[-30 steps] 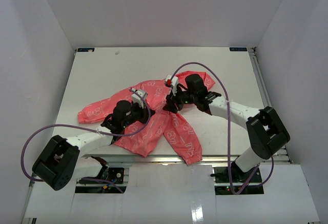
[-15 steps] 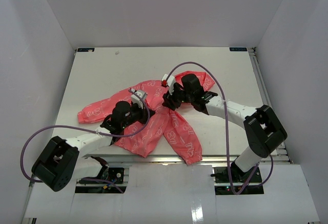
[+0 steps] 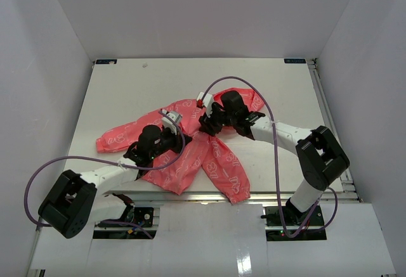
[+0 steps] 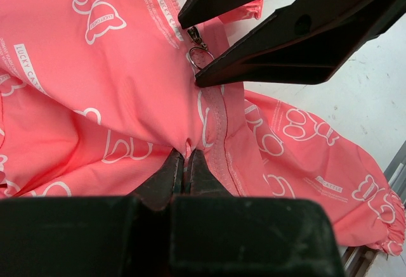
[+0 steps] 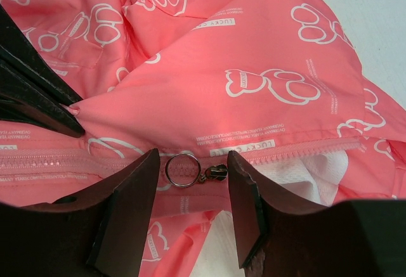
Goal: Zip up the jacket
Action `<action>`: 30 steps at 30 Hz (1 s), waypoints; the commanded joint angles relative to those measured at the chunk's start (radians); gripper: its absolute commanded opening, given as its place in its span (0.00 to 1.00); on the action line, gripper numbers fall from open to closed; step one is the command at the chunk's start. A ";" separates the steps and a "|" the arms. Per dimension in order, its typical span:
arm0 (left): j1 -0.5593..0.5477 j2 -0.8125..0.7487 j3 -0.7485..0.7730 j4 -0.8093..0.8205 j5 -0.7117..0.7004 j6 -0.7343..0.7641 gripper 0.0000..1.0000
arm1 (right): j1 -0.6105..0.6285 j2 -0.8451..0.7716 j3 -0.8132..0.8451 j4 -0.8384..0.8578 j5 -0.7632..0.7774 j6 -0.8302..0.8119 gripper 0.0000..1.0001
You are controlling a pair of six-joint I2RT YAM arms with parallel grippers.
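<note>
The coral-pink jacket [image 3: 212, 160] with white print lies spread on the table. My left gripper [image 4: 185, 161] is shut on a fold of the jacket [image 4: 95, 93] at the lower end of the zipper. My right gripper [image 5: 191, 182] is open, its fingers on either side of the zipper slider [image 5: 216, 173] and its metal ring pull [image 5: 182, 170]. The ring and slider [image 4: 198, 54] also show in the left wrist view, between the right gripper's fingers [image 4: 279, 49]. White lining [image 5: 304, 175] shows past the slider. In the top view the right gripper [image 3: 207, 123] sits over the jacket's middle, the left gripper [image 3: 170, 139] close beside it.
White walls enclose the table [image 3: 127, 93]. A purple cable [image 3: 250, 93] loops over the right arm and another [image 3: 70, 160] trails from the left arm. A metal rail [image 3: 330, 125] runs along the right edge.
</note>
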 commanded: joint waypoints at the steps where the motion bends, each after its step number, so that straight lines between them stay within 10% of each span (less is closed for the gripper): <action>1: 0.000 -0.052 0.009 0.040 0.011 -0.004 0.00 | 0.008 0.010 0.019 -0.020 -0.006 -0.020 0.54; 18: 0.000 -0.063 0.005 0.038 -0.001 -0.004 0.00 | 0.008 0.017 0.022 -0.008 0.154 0.028 0.12; 30: 0.000 -0.063 0.001 0.043 -0.002 -0.007 0.00 | 0.009 0.020 0.015 0.052 0.112 0.033 0.08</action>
